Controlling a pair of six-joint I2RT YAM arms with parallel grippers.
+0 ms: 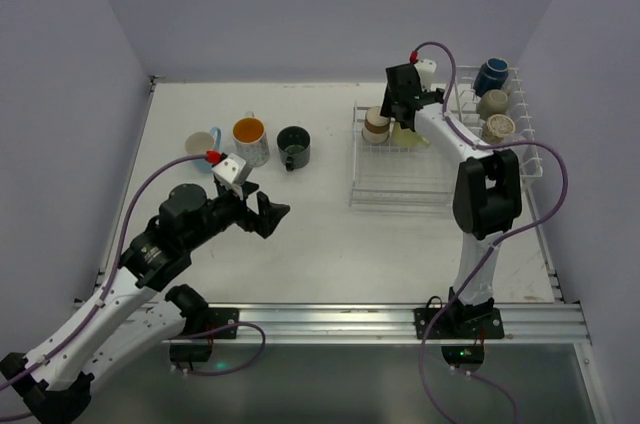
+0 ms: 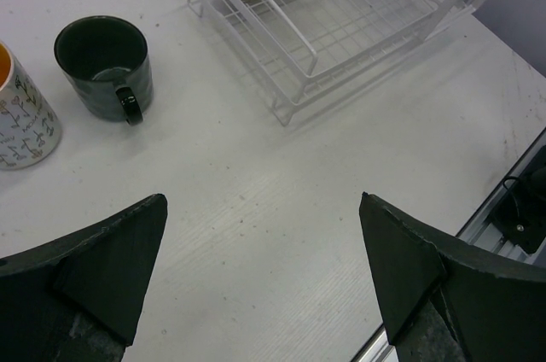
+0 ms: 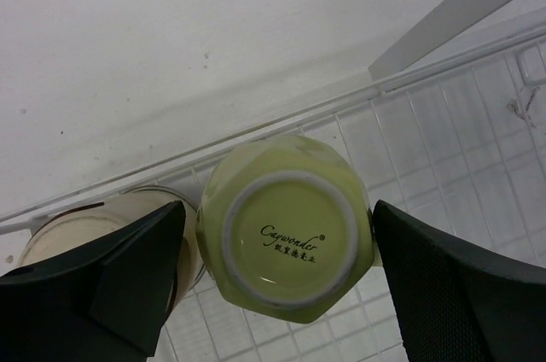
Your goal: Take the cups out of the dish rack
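The white wire dish rack stands at the right. On its low grid a pale green cup sits upside down beside a beige-brown cup. My right gripper straddles the green cup: the right finger touches it and a thin gap shows at the left finger, so it is open. Its place over the rack is at the right gripper. Navy and beige cups stand in the tall basket. My left gripper hangs open and empty over bare table, shown from above as the left gripper.
Three cups stand on the table left of the rack: light blue, white patterned with an orange inside and black. A metal rail runs along the near table edge. Walls close in on three sides.
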